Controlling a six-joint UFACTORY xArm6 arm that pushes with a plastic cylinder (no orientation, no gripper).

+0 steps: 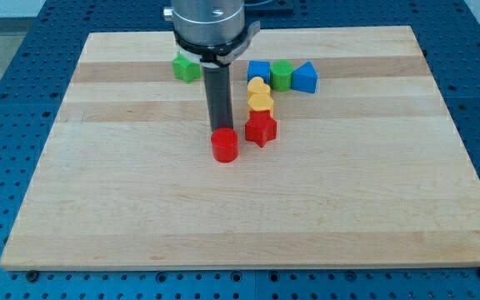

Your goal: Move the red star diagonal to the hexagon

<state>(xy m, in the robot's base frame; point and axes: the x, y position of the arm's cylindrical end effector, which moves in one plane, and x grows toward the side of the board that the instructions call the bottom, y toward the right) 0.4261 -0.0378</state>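
Observation:
The red star (261, 128) lies near the middle of the wooden board, just to the right of and slightly above the red cylinder (224, 145). My tip (220, 128) stands right behind the red cylinder at its top edge, touching or nearly touching it, and to the left of the star. The rod rises straight up to the arm's metal flange at the view's top.
Two yellow blocks (260, 93) are stacked in a column just above the star. A blue cube (258, 72), a green block (282, 75) and a blue triangular block (304, 77) form a row at the top. A green block (186, 67) lies at the rod's left.

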